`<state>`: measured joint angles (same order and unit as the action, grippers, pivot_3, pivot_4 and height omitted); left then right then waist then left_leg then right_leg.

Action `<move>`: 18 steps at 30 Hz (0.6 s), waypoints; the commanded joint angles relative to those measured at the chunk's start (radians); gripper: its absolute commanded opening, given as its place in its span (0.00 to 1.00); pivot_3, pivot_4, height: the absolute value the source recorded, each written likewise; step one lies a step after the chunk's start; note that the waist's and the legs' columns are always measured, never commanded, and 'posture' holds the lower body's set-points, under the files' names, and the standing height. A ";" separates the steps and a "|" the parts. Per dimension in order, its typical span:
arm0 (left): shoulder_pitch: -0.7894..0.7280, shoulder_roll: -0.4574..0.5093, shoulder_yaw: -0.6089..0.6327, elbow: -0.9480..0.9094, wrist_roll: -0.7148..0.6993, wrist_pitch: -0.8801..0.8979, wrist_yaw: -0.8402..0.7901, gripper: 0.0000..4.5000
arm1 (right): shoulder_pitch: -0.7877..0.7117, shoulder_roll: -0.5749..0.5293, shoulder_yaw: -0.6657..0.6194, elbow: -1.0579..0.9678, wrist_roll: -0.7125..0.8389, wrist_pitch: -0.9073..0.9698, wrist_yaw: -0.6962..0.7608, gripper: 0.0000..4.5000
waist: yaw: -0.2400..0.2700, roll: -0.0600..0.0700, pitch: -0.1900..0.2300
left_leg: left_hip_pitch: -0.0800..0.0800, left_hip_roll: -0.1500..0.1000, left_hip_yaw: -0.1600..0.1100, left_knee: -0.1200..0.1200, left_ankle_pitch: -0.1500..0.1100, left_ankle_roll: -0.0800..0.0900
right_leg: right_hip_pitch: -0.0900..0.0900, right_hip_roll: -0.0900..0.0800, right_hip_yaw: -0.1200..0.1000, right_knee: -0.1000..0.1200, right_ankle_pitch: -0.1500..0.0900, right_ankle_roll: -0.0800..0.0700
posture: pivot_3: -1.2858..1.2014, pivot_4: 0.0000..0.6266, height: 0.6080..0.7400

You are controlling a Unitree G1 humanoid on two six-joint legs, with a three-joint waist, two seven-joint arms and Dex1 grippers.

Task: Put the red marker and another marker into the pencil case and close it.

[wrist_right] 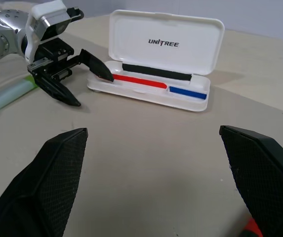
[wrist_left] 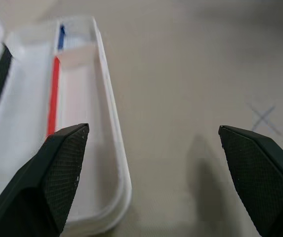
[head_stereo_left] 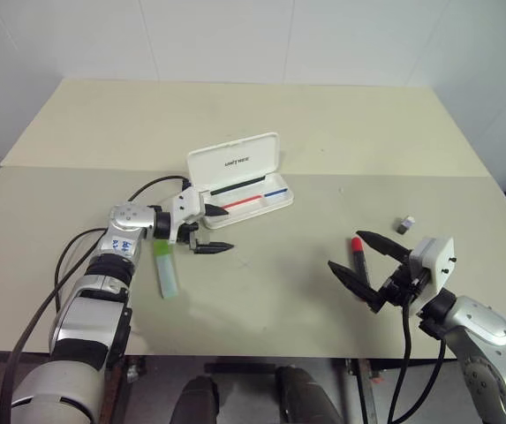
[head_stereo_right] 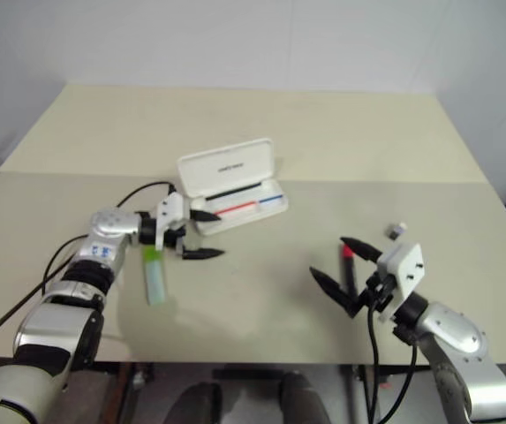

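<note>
An open pencil case [head_stereo_left: 239,181] is seen at center; both pincers, left [head_stereo_left: 215,230] and right [head_stereo_left: 364,260], are spread wide, holding nothing.

**A pale tabletop against white walls**

In front of me lies a broad beige tabletop [head_stereo_left: 341,124], matte and evenly lit, with only soft shadows on it. A straight seam [head_stereo_left: 394,173] runs across it from side to side, as if two boards meet there. A small faint X mark [wrist_left: 263,118] is drawn on the surface. Behind the far edge rises a plain white wall [head_stereo_left: 235,35], and another white wall [head_stereo_left: 491,79] closes in at my right. Below the near edge I see dark floor.
</note>
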<state>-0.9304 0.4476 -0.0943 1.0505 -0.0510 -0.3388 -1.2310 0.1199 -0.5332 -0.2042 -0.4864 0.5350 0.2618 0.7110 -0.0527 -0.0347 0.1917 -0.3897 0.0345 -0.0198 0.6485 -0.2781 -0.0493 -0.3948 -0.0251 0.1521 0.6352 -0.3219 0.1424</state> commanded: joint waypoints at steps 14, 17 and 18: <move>-0.138 -0.017 -0.153 0.131 0.230 0.152 0.138 0.73 | -0.010 0.007 -0.017 -0.022 -0.004 -0.040 -0.016 1.00 | -0.003 -0.001 0.000 | 0.004 -0.003 0.001 0.001 0.006 0.008 | 0.005 0.000 0.005 -0.002 0.004 0.005 | 0.52 0.24 1.00; -0.141 -0.017 -0.154 0.131 0.227 0.162 0.140 0.52 | -0.010 0.005 -0.019 -0.022 -0.003 -0.041 -0.014 1.00 | -0.006 -0.001 0.000 | 0.004 -0.003 0.001 0.000 0.010 0.013 | 0.005 0.000 0.005 -0.008 0.008 -0.001 | 0.52 0.24 1.00; -0.141 -0.017 -0.153 0.130 0.228 0.164 0.141 0.45 | -0.009 0.005 -0.020 -0.022 -0.003 -0.042 -0.013 1.00 | -0.007 -0.001 0.000 | 0.004 -0.003 0.002 0.000 0.010 0.013 | 0.005 0.000 0.006 -0.008 0.008 -0.002 | 0.52 0.24 1.00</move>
<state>-1.0857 0.4238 -0.2235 1.1519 0.1348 -0.1973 -1.0842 0.1204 -0.5217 -0.2032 -0.4857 0.5264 0.2403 0.6956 -0.0594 -0.0356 0.1912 -0.3857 0.0313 -0.0176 0.6489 -0.2683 -0.0367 -0.3898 -0.0247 0.1588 0.6272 -0.3135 0.1404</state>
